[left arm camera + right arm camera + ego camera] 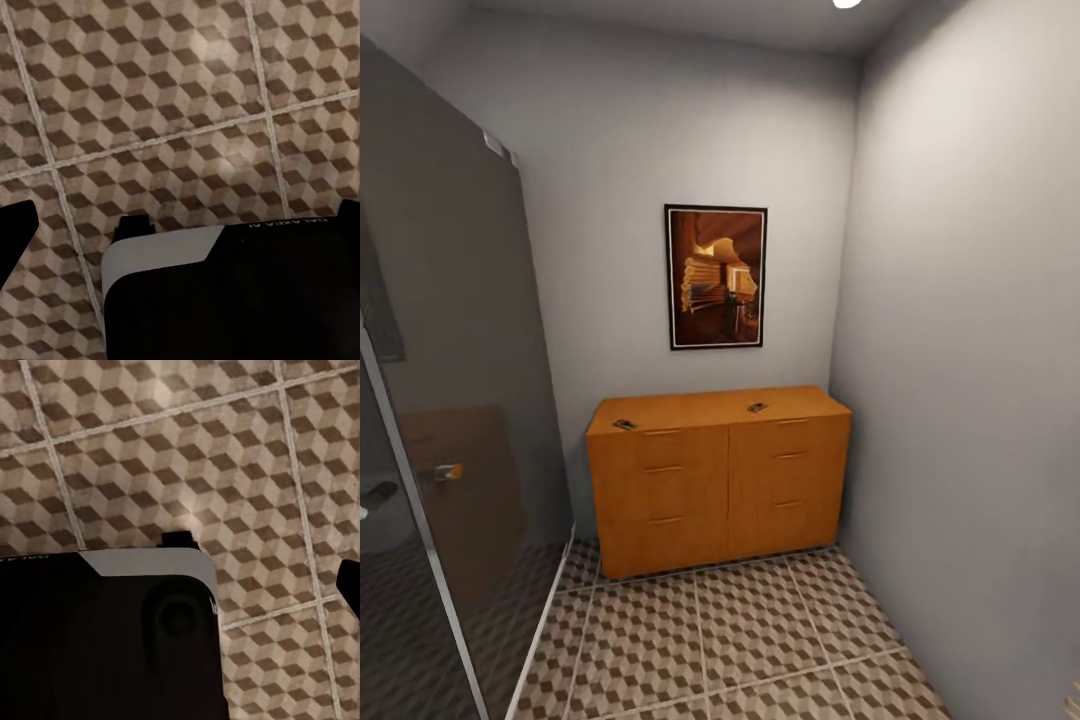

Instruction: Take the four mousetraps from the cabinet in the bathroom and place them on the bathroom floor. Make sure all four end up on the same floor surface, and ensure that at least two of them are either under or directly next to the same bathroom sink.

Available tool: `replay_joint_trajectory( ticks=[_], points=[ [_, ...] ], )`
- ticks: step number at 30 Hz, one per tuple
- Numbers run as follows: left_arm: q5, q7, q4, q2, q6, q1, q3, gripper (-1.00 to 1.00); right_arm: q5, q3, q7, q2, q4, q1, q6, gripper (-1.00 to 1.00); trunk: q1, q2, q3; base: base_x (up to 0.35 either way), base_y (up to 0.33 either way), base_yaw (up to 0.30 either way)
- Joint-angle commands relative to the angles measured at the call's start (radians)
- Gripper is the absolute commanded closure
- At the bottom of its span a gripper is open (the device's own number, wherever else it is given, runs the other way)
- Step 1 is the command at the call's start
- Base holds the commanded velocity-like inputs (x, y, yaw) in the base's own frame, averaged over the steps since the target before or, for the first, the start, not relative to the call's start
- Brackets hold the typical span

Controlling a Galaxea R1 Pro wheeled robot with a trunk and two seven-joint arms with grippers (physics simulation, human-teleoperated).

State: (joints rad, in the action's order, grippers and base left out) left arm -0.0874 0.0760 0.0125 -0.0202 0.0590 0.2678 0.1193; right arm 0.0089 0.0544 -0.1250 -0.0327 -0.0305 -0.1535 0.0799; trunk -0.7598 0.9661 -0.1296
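Observation:
The orange-brown cabinet stands against the far wall in the head view. Two mousetraps lie on its flat top, one near the left front corner and one right of the middle. The cube-patterned bathroom floor stretches from the cabinet toward me. My left gripper hangs open over the tiles, with a dark fingertip at each side of its wrist view. One dark fingertip of my right gripper sits far out at the edge, also open. Both hold nothing. The bathroom sink is out of view.
A dark glass panel with a metal frame runs along the left. A grey wall closes the right side. A framed picture hangs above the cabinet. My own black and white base lies under both wrist cameras.

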Motion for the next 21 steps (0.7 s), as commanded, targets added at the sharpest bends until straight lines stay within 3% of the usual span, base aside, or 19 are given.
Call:
replay_joint_trajectory(
  ticks=[1,9,14,21],
  points=[
    [-0.009,0.002,0.001,0.0,0.005,0.001,0.008,-1.0,0.001,0.005,-0.002,0.0,-0.003,-0.001,0.007,-1.0,-0.001,0.001,-0.001,0.322,0.0,0.26],
    [-0.009,0.002,0.001,0.0,0.005,0.001,0.008,-1.0,0.001,0.005,-0.002,0.0,-0.003,-0.001,0.007,-1.0,-0.001,0.001,-0.001,0.316,0.0,0.235],
    [-0.008,0.002,0.001,-0.001,0.005,0.001,0.008,-1.0,0.001,0.005,-0.002,0.0,-0.003,-0.001,0.006,-1.0,-0.001,0.001,-0.001,0.287,0.0,0.056],
    [-0.009,0.002,0.001,0.0,0.003,0.001,0.008,-1.0,0.0,0.005,-0.002,0.0,-0.003,-0.001,0.006,-1.0,-0.001,0.001,-0.001,0.095,0.0,0.007]
  ],
)
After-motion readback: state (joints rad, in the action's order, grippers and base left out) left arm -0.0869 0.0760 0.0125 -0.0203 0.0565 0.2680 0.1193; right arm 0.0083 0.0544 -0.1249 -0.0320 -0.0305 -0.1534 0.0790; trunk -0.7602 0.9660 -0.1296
